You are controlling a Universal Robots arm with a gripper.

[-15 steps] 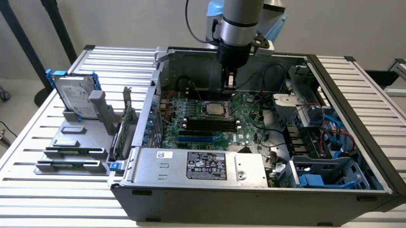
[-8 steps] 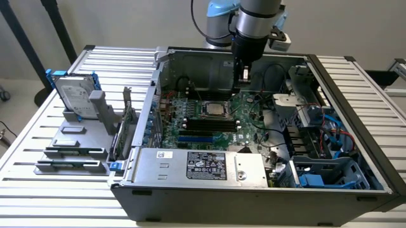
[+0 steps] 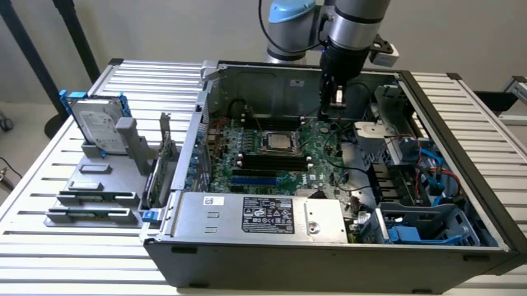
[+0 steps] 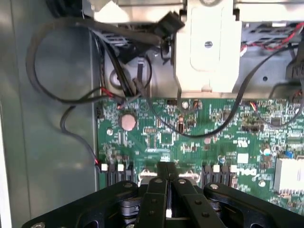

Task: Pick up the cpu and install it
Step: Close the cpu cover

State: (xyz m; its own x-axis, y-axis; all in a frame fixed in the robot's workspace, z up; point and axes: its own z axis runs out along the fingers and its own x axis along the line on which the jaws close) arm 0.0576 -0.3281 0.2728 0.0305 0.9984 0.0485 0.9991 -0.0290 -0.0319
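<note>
- Exterior view: gripper (image 3: pixel 335 110) hangs inside the open case (image 3: pixel 329 253), above the far edge of the motherboard (image 3: pixel 317 166); closed right up, holding nothing
- Wrist view: gripper (image 4: pixel 166 170) pressed shut and empty over the green board
- cpu (image 3: pixel 276 143): silver square lying flat in the mid-board socket, by my reading; toward the exterior view's left of the gripper, nearer the camera, well apart; square, no long axis; edges parallel to the board's
- Writing: black label on power supply (image 3: pixel 268 214) and hard drive (image 3: pixel 97 126) sticker unreadable
</note>
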